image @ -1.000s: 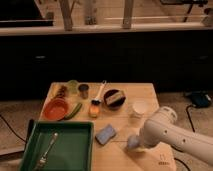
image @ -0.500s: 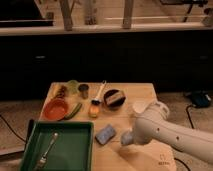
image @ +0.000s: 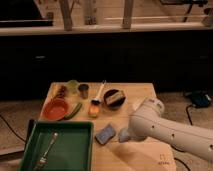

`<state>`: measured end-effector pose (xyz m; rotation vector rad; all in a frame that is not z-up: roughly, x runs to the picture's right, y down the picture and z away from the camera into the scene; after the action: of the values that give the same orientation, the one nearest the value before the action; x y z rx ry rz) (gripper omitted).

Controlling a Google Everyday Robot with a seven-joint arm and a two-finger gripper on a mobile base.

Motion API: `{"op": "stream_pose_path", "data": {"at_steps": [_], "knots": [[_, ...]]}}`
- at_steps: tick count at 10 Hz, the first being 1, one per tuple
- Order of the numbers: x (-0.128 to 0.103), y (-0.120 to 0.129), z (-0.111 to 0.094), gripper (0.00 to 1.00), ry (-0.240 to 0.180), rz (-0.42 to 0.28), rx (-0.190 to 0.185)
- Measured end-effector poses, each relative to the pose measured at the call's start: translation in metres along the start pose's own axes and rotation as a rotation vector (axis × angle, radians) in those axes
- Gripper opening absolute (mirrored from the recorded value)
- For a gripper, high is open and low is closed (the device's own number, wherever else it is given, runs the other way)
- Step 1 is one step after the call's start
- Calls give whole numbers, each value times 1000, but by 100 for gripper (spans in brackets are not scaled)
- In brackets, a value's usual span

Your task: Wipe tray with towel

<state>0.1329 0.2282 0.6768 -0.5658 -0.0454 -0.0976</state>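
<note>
The dark-green tray point(image: 75, 131) lies at the table's front left with a fork point(image: 46, 150) in it. My white arm reaches in from the lower right. Its gripper point(image: 123, 135) is at the pale tip of the arm, raised over the table just right of a blue-grey rectangular pad point(image: 105, 133) that lies beside the tray's right rim. The gripper is shut, holding a pale blue-grey cloth. The cloth is likely the towel.
Behind the tray sit an orange bowl point(image: 55, 108), a green vegetable point(image: 74, 110), a small orange block point(image: 93, 110), a brush point(image: 99, 93), a dark bowl point(image: 114, 98), a cup point(image: 83, 90) and a white cup point(image: 137, 103) half behind my arm.
The arm has swung left and slightly farther over the table, bringing the gripper and the cloth in it from the front right to right beside the blue-grey pad. Nothing else has moved.
</note>
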Motion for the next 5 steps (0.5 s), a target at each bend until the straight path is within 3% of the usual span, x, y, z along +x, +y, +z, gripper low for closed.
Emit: {"op": "stream_pose_path", "data": {"at_steps": [5], "knots": [[-21,-14,-17,2,32,-33,29]]}}
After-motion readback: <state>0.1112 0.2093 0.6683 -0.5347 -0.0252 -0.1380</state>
